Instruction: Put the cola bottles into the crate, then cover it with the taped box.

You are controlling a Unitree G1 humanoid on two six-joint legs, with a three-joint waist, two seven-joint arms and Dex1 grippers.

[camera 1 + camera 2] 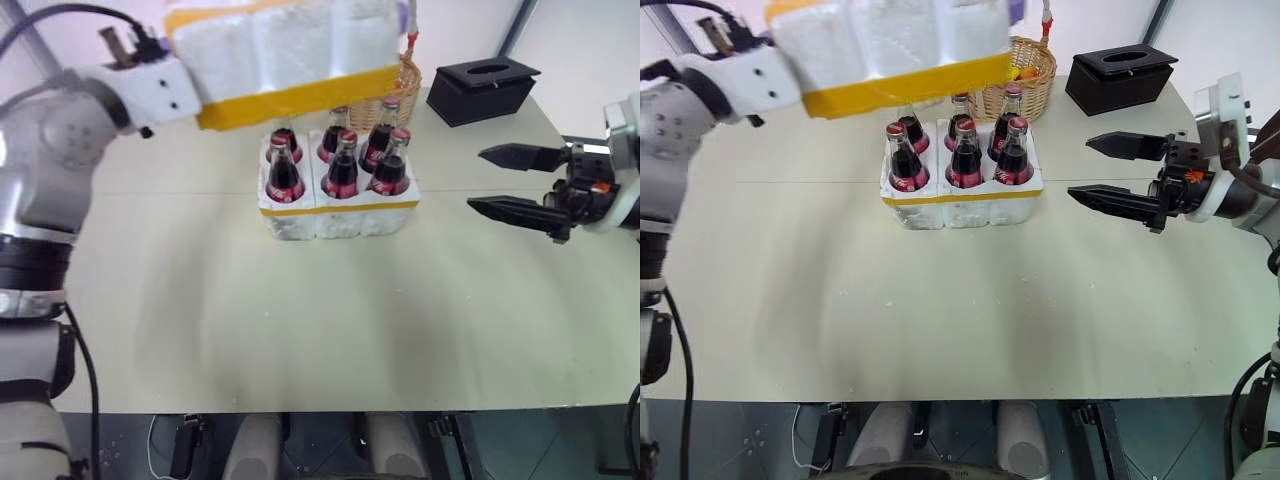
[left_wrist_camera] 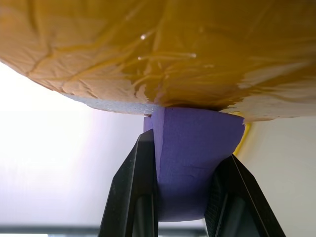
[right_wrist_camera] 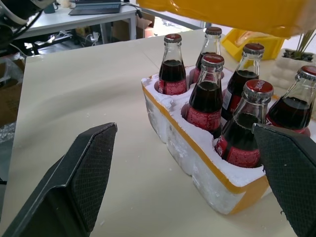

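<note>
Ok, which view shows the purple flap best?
Left wrist view: the flap sits clamped between the left gripper's jaws, under the box. The eye views catch a sliver of the far flap; the right wrist view shows the box's yellow underside.

Head stereo pair overhead; both sharing crate (image 1: pixel 338 205) with close right wrist view.

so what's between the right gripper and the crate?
Only bare table: in the left eye view the open right gripper has nothing between it and the crate.
</note>
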